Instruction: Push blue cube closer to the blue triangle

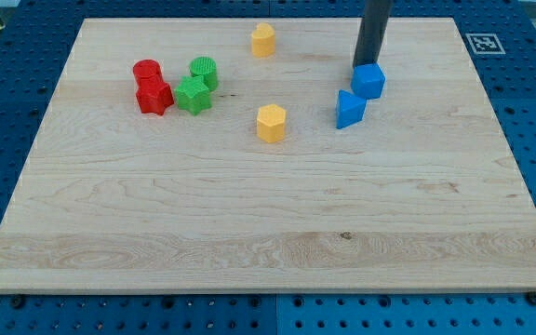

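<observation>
Blue cube (368, 81), corner seemingly toward blue triangle (349, 108).

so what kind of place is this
Probably a robotics lab bench: a wooden board on a blue perforated table, a fiducial marker tag, and my tip beside the blue cube.

Wooden board (249, 233) — eight coloured blocks

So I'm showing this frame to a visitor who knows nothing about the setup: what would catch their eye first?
Probably my tip, the dark rod coming down from the view's top and ending right behind the blue cube, with the blue triangle just below-left of the cube. Next, the tight red and green cluster at upper left: red cylinder, red star, green cylinder, green star.
</observation>
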{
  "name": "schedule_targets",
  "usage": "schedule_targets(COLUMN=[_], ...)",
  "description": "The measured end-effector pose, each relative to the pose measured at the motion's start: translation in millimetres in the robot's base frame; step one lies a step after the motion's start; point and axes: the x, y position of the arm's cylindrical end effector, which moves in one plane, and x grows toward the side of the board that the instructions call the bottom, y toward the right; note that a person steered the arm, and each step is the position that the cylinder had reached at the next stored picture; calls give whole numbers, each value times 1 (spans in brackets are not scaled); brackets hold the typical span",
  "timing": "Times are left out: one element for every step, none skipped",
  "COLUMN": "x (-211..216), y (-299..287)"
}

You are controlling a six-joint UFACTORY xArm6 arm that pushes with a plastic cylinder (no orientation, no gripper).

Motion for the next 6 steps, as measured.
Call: schedule_targets(x=[-2,0,8,23,24,24], y=[21,21,14,3,1,-9])
